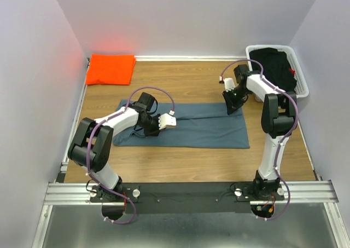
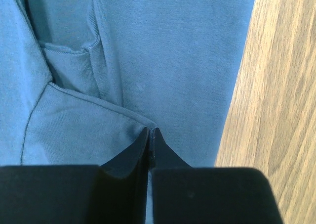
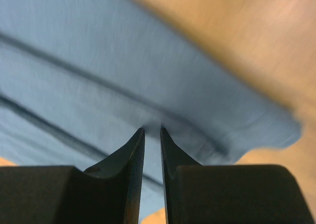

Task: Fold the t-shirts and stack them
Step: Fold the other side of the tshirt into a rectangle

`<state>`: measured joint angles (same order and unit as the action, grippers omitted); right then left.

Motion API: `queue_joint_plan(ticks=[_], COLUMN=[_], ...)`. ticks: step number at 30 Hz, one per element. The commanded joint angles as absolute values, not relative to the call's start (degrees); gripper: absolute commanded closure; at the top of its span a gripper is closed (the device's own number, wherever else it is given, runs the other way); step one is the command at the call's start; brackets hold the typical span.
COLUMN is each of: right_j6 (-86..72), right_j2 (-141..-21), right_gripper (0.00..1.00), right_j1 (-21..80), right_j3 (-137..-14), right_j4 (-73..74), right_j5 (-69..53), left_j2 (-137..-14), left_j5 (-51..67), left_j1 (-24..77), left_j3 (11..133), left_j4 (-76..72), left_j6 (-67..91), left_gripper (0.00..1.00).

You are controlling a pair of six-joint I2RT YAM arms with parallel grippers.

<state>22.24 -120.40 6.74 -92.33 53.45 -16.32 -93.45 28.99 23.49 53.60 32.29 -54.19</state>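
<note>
Where the slate blue-grey t-shirt [image 1: 208, 128] lies as a long folded strip across the middle of the worktop [image 1: 180, 161], the left gripper [image 2: 149, 131] has its jaws pinched together on a raised fold near the strip's left end. The right gripper [image 3: 151, 130] is at the strip's far edge near its right end. A thin slit shows between its jaws, and the blurred view leaves its grip uncertain. The bright orange t-shirt [image 1: 111, 68] lies folded in the far left corner, well apart.
</note>
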Motion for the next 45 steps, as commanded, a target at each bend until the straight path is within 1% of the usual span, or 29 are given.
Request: queue_joint_plan(ticks=[1,6,9,12,13,16,20,23,31,37,40,45], right_j6=[24.3,27.2,26.6,23.9,22.8,21.5,21.1,21.2,22.1,22.9,23.6,24.7], right_j2=[-114.1,-109.1,-108.3,-110.5,-112.9,-117.8,-122.3,-124.1,-123.2,-117.3,-114.4,-111.8], right_gripper=[0.74,0.78,0.77,0.74,0.73,0.72,0.73,0.73,0.74,0.74,0.74,0.74], right_j1=[6.5,6.4,6.5,6.5,6.4,6.5,6.5,6.5,6.5,6.5,6.5,6.5], right_j3=[-88.0,-83.1,-85.5,-90.1,-93.5,-98.3,-101.2,-101.3,-97.2,-92.1,-87.0,-83.1], right_j4=[54.3,55.9,56.0,55.6,55.3,54.4,54.2,54.0,53.0,53.3,53.2,53.1], right_j5=[-13.6,-11.3,-12.5,-13.6,-13.7,-12.7,-10.6,-9.8,-7.5,-7.8,-7.8,-7.6], left_j2=[-93.3,-92.2,-92.2,-92.3,-92.5,-92.5,-92.6,-93.0,-93.3,-93.5,-93.0,-91.8], left_j5=[27.8,27.7,27.4,27.0,26.9,26.6,27.2,27.7,27.0,26.9,26.8,27.4], left_j1=[23.6,23.6,23.6,23.7,23.7,23.8,23.9,23.9,23.9,23.9,23.9,23.9], left_j3=[53.2,52.6,52.5,52.6,52.6,53.1,53.8,54.1,53.6,53.4,53.3,53.3], left_j4=[31.4,31.8,32.0,32.0,32.1,32.3,32.3,32.2,32.1,31.8,32.0,32.9], left_j6=[-54.7,-55.4,-55.7,-55.9,-55.9,-55.8,-55.4,-55.1,-55.6,-55.5,-55.5,-55.6], left_gripper=[0.91,0.91,0.92,0.92,0.92,0.92,0.92,0.92,0.92,0.92,0.92,0.92])
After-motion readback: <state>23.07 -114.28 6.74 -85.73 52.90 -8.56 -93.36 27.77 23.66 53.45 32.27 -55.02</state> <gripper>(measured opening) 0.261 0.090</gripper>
